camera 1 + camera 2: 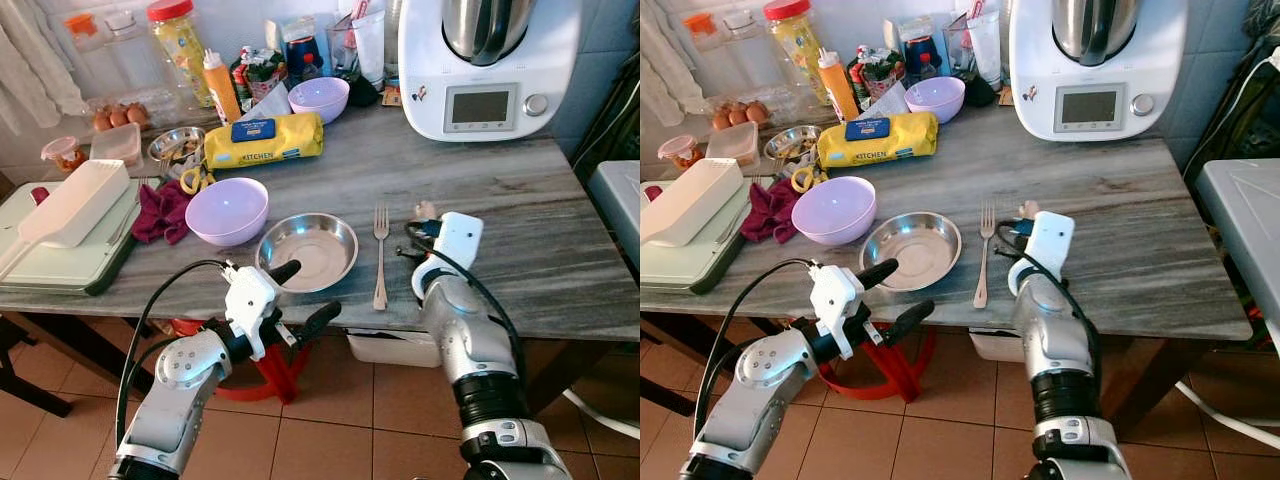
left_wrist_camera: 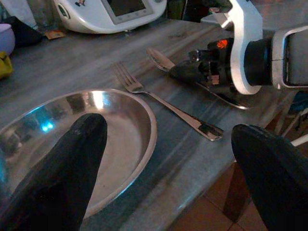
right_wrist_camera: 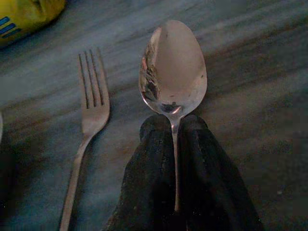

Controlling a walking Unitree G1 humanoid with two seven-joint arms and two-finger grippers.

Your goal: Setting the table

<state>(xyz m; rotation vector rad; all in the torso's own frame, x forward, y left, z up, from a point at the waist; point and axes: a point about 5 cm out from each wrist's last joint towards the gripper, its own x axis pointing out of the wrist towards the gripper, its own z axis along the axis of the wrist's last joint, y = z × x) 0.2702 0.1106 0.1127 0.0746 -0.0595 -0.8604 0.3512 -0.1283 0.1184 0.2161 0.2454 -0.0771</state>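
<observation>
A shallow steel plate (image 1: pixel 306 250) lies near the front edge of the grey wooden table (image 1: pixel 540 230). Just to its right lies a fork (image 1: pixel 380 255), tines pointing away from me. My right gripper (image 3: pixel 174 120) is shut on the handle of a spoon (image 3: pixel 173 67). It holds the spoon low over the table just right of the fork (image 3: pixel 91 101), bowl pointing away. My left gripper (image 1: pixel 303 295) is open at the table's front edge, right before the plate (image 2: pixel 120 120), with nothing between its fingers.
A purple bowl (image 1: pixel 228 208) stands left of the plate, beside a maroon cloth (image 1: pixel 160 212) and a white tray (image 1: pixel 60 230). Behind are a yellow pack (image 1: pixel 265 140), a second purple bowl (image 1: pixel 318 97), jars and a white kitchen machine (image 1: pixel 490 60).
</observation>
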